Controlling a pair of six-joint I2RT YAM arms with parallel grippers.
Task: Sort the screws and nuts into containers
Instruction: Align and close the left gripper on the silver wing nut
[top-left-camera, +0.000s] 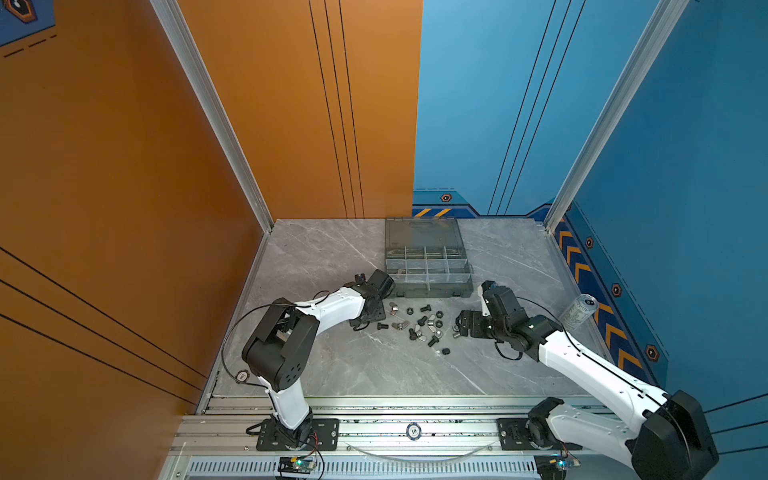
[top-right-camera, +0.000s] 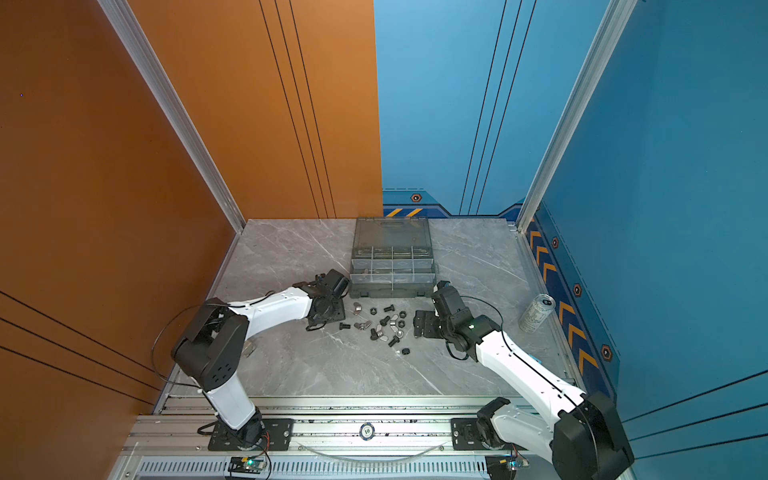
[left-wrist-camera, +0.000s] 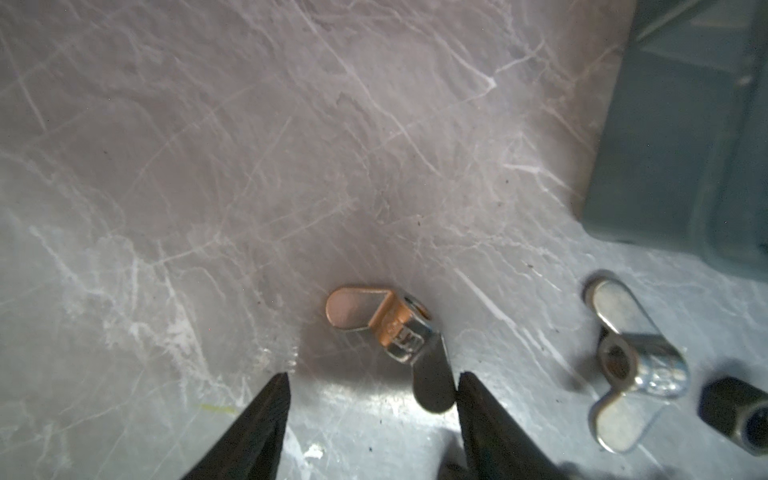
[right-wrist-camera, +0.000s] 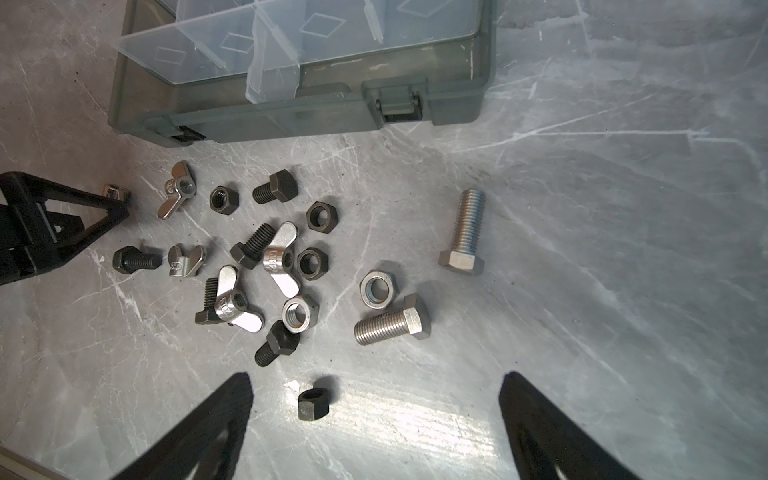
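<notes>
orange wall, blue wall, grey marble tabletop, aluminium corner posts

In both top views the poker chip reads "10"; the drink can print is too blurred

Table: box, screws, nuts, can

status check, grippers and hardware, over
Left gripper open at wing nut. Right gripper open near black hex nut. Screws, nuts loose on table by organizer box; nothing blocking.
</notes>
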